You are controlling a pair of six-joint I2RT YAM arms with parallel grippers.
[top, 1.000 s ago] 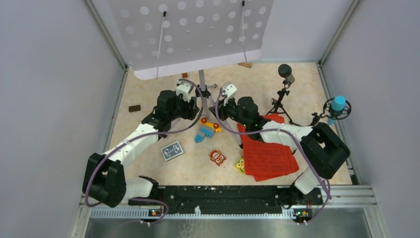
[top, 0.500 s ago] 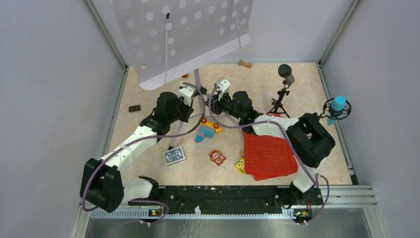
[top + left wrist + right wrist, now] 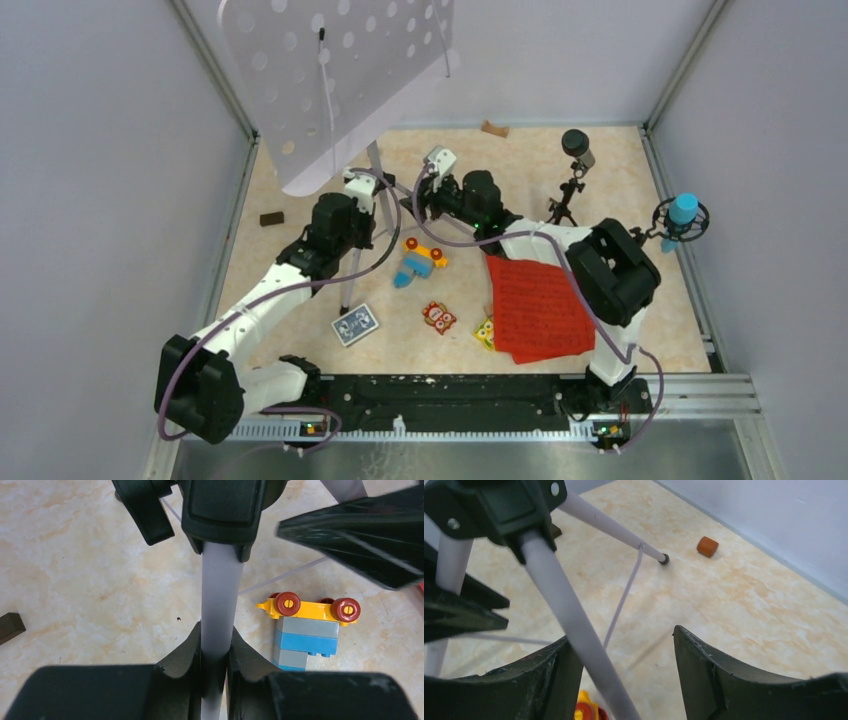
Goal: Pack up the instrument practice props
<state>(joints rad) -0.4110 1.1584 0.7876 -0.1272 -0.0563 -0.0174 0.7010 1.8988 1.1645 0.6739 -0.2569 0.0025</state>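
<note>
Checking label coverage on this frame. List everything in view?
music stand: 1, grey perforated desk with silver legs, far left, tilted
music sheets: red, number unclear, near right
dark microphone: 1, black, far right, on a black tripod
blue microphone: 1, in a black ring mount, right edge, support mostly hidden
toy blocks: three small clusters, multicoloured, centre
card deck: 1, blue-patterned, near centre-left
brown block: 1, dark, left edge
orange-brown block: 1, by the far wall
table: 1, beige marbled
left gripper: black, shut on a stand tube
right gripper: black, open around a stand tube
</note>
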